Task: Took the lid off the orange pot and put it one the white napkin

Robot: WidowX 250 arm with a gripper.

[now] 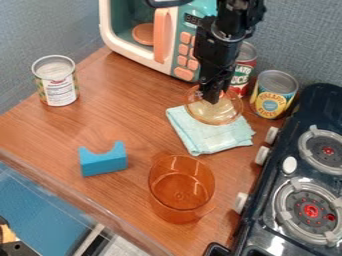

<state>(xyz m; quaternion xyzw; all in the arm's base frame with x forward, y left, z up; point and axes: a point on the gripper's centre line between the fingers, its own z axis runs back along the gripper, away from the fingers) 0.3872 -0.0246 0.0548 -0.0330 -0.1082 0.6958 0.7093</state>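
In the camera view, the tool hangs down over the clear lid, at its middle; I cannot tell if it is closed on it. The lid is seen over the back part of the pale blue-green napkin on the counter. The orange pot stands uncovered in front, between the blue block and the stove.

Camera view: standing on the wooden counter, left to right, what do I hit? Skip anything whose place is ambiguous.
Can with white label panel → blue block with curved notch → orange pot → can with yellow-and-blue label
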